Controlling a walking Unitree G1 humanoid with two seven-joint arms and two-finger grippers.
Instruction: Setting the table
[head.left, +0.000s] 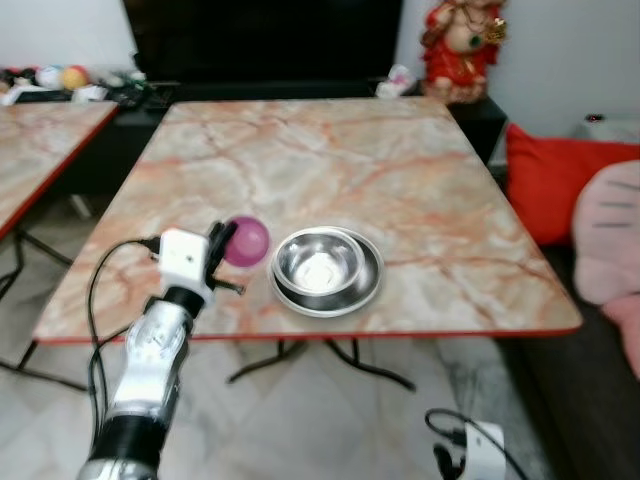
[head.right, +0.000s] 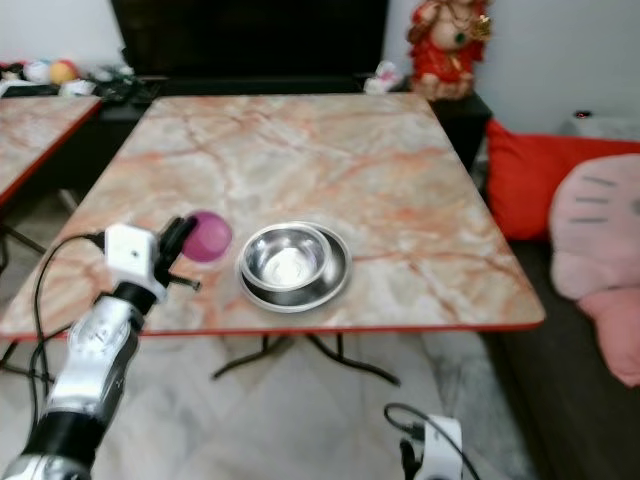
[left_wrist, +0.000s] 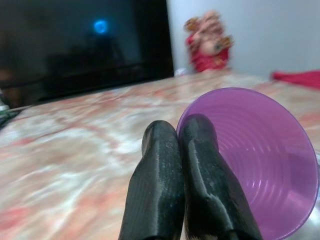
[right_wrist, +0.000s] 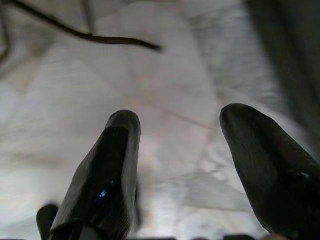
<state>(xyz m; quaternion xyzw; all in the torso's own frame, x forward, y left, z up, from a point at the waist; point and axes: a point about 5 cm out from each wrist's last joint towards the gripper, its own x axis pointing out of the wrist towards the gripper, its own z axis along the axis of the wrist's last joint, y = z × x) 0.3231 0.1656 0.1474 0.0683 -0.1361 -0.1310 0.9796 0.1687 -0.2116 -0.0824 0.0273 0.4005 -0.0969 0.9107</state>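
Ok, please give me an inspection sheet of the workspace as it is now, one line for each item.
Surface: marble-pattern table with red edge; a second similar table on the left.
Job's things: purple cup tipped on its side, rim clamped; steel bowl sitting in a steel plate near the front edge.
Clutter: nothing seen on the main table.
Grippers: left pincer shut on the cup's rim beside the bowl; right pincer open, above the floor.
Cables: black cable looping from the left wrist; another from the right wrist.
Surroundings: dark screen, red figurine, red cushion, pink cushion.
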